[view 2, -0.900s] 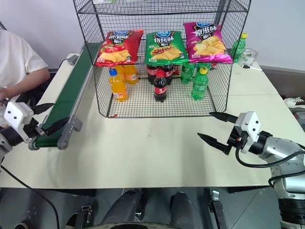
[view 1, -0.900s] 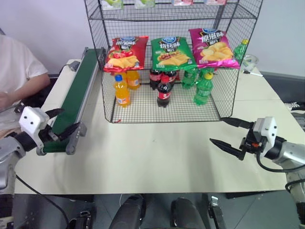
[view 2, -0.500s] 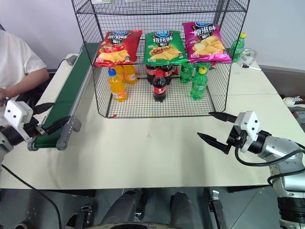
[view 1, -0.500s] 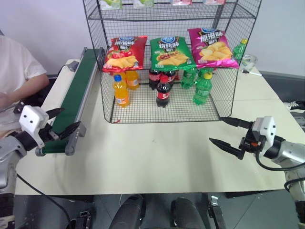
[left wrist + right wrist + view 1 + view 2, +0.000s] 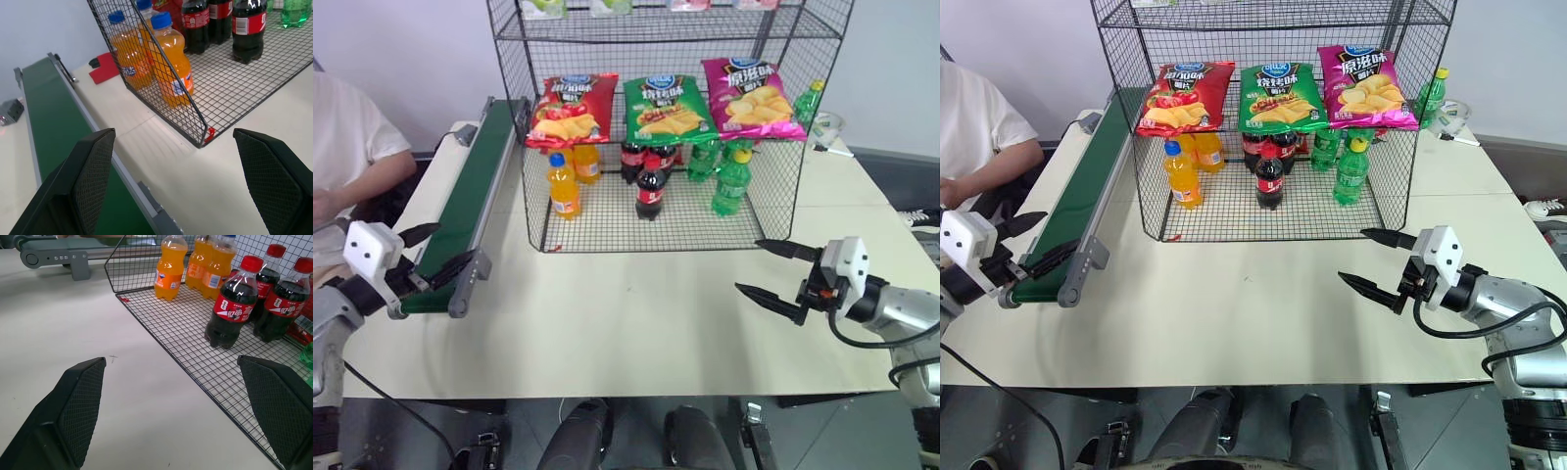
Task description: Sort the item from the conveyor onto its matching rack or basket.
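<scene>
Both pincers stand wide apart and empty. The left pincer hovers at the near end of the conveyor, its two black fingers spread on either side of the belt's end without gripping anything (from where I stand I cannot tell whether the lower finger brushes the grey frame). The right pincer hangs above the bare tabletop, just in front of the rack's near right corner, its fingers splayed and touching nothing. The red chip bag lies on a middle shelf of the rack, at the left end of a row, with the green chip bag beside it and the pink chip bag at the right end. Beneath them, on the rack's bottom grid, stand orange soda bottles on the left, cola bottles in the middle and green bottles on the right. The green belt itself carries nothing. A person's arm in a white sleeve rests off to the left, beyond the conveyor.
</scene>
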`<state>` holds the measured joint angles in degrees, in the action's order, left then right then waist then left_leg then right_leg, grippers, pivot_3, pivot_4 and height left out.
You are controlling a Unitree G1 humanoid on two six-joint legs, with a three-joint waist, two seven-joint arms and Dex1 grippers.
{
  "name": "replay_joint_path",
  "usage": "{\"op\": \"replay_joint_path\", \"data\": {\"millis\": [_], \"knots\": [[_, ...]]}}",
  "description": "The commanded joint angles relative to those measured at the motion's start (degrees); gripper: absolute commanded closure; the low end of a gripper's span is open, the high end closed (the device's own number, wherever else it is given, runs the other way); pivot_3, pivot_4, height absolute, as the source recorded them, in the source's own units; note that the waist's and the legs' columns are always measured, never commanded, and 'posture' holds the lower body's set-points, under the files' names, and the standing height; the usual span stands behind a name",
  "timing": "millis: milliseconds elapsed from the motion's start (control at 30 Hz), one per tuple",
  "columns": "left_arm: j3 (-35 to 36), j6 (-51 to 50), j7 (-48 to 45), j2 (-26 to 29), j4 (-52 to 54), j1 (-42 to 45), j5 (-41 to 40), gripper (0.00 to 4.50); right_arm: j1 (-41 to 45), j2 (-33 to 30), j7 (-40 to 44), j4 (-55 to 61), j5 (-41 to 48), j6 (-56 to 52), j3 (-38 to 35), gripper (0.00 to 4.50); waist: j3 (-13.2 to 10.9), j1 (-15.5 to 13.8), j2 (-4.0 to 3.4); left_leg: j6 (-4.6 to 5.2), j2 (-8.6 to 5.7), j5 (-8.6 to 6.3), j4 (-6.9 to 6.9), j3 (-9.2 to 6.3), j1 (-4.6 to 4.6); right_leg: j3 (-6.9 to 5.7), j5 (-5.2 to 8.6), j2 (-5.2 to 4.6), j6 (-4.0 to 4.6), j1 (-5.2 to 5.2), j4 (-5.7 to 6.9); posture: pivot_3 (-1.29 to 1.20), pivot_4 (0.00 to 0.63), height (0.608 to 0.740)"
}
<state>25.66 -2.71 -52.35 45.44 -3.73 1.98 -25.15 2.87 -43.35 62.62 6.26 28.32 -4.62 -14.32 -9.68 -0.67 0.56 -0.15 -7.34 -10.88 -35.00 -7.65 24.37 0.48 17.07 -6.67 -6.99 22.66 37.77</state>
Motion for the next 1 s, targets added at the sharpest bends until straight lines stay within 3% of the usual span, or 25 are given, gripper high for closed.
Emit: {"op": "replay_joint_path", "data": {"millis": [33, 1000], "knots": [[1.0, 1.9, -0.1, 0.0, 1.4, -0.1, 0.2, 0.47, 0.8, 0.0, 0.2, 0.0, 0.3, 1.1, -0.9, 0.00, 0.0, 0.0, 0.00, 0.00, 0.00, 0.00, 0.01, 0.00, 0.00, 0.00, 0.00, 0.00, 0.00, 0.00, 0.00, 0.00, 0.150, 0.740], [0.2, 5.7, 0.7, -1.6, 0.5, -0.6, 1.5, 0.47, 3.2, 0.9, 0.2, -1.4, -1.2, 1.9, 0.4, 0.00, 0.0, 0.0, -0.01, -0.02, 0.00, -0.02, 0.06, 0.00, 0.02, 0.00, 0.00, 0.00, 0.00, 0.07, -0.07, 0.00, 0.150, 0.740]]}}
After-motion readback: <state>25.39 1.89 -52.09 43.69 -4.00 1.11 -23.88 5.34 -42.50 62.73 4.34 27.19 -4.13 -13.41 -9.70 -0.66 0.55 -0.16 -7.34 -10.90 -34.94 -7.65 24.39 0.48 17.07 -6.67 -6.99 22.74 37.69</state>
